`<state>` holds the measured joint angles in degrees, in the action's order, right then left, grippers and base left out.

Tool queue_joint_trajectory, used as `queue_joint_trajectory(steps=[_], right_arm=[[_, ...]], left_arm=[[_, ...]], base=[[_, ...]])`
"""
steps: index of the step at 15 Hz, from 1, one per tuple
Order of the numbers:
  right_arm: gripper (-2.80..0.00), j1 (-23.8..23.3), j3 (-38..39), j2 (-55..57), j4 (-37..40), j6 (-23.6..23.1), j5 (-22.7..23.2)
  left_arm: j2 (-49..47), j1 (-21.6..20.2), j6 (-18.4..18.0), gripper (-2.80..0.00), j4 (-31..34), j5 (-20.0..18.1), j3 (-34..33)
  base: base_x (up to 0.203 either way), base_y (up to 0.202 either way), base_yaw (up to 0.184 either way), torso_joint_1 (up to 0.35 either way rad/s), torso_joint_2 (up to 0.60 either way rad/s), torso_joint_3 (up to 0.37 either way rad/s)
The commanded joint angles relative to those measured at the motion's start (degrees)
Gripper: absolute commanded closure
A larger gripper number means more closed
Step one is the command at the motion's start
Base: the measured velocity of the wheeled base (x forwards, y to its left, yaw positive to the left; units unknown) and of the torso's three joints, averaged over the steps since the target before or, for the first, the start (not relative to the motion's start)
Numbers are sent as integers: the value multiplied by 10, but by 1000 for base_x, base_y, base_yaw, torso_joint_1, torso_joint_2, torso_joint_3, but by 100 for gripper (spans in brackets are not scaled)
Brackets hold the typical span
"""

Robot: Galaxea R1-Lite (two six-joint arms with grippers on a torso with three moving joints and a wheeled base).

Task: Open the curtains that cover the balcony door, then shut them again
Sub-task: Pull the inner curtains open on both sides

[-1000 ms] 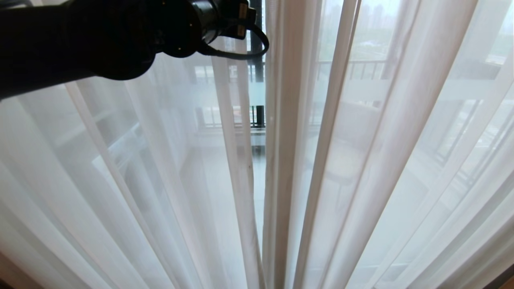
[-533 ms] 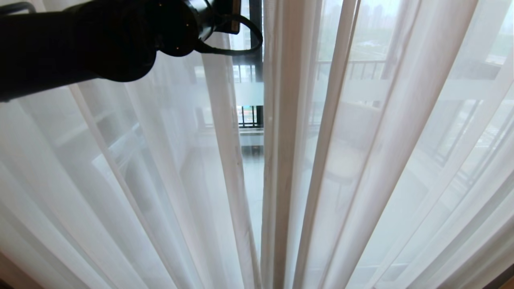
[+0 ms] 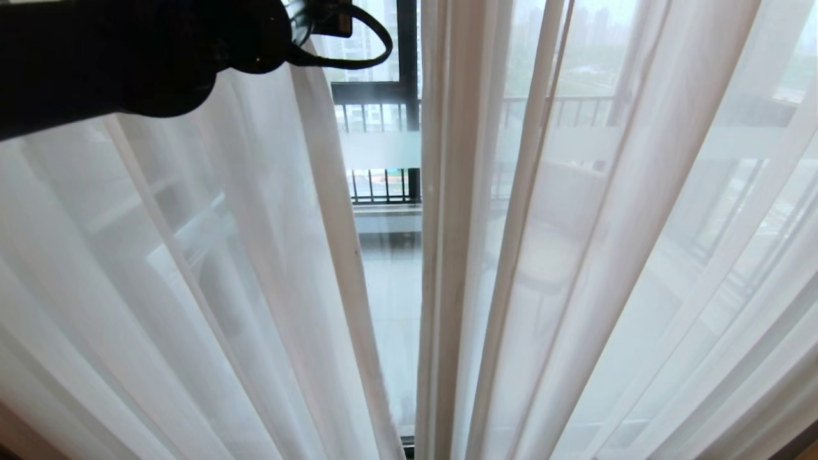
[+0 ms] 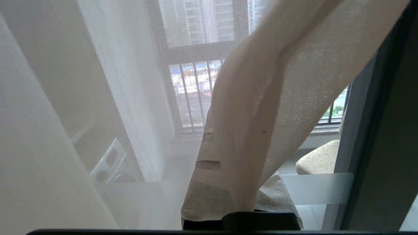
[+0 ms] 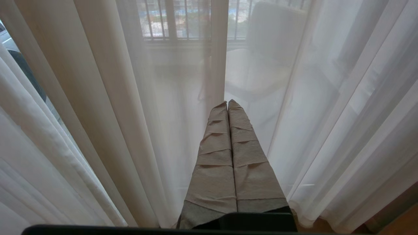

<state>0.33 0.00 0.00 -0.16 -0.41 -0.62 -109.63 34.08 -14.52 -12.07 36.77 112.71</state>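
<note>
- Curtains: sheer white panels hanging across the whole view, with the left sheer now drawn leftward, so the gap in the middle is wider than it was a second ago.
- Balcony door shows through that gap: black frame, frosted band, railing far behind.
- Left gripper, up at the top left, is clamped on the left sheer's edge (as it already was a second ago); fabric runs pinched between its taped fingers.
- Judgement: opening has begun, and a longer leftward pull is needed.
- Right gripper is parked low before the right panel, fingers pressed together, holding nothing.
</note>
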Motion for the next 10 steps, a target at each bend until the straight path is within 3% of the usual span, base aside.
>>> queue_joint_trajectory(steps=[1, 4, 10], right_arm=[[0, 0, 0, 1, 0, 0, 0], [0, 0, 0, 1, 0, 0, 0], [0, 0, 0, 1, 0, 0, 0]], left_arm=[[25, -20, -1, 0, 0, 3, -11], [56, -53, -1, 0, 0, 3, -32], [148, -127, 3, 0, 0, 1, -152]], base=[[0, 0, 0, 0, 0, 0], [0, 0, 0, 0, 0, 0], [0, 0, 0, 0, 0, 0]])
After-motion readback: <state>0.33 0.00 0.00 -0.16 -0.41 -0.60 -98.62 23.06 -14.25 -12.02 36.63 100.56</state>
